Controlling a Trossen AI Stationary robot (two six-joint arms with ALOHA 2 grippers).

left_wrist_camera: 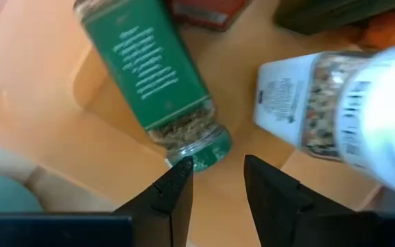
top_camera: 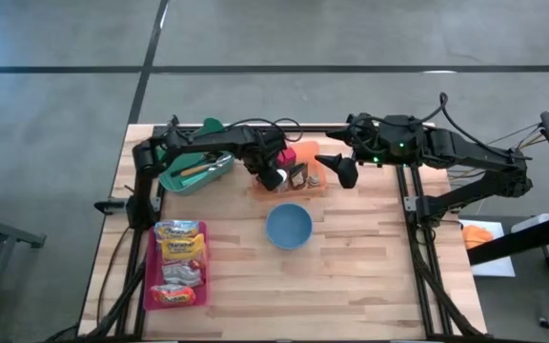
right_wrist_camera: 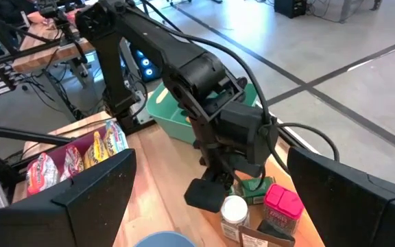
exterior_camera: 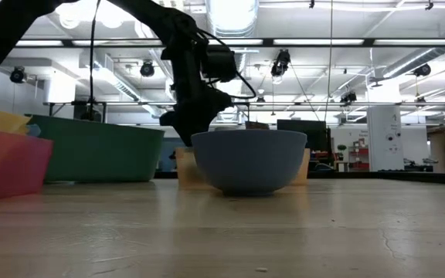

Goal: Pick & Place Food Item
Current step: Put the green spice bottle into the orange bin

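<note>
An orange tray (top_camera: 305, 190) at the table's far middle holds spice jars. A green-labelled jar (left_wrist_camera: 156, 68) with a green cap lies on its side on the tray floor. Next to it is a white-capped jar (left_wrist_camera: 321, 103), and a pink-capped jar (right_wrist_camera: 282, 202) stands nearby. My left gripper (left_wrist_camera: 218, 168) points down over the tray, partly open, its fingers at the green jar's cap end with the cap's end between them. My right gripper (top_camera: 346, 171) hangs open wide above the table, right of the tray. My left gripper comes from above, pointing down. One fingertip (left_wrist_camera: 178, 171) shows right against the green jar's cap (left_wrist_camera: 208, 151); I cannot tell whether it touches. The cap's end lies between the fingers.
A blue bowl (top_camera: 288, 227) stands in front of the orange tray. A green bin (top_camera: 196, 167) sits at the far left, and a pink tray (top_camera: 151, 272) of snack packets lies at the near left. Bare wood shows to the right of the bowl.
</note>
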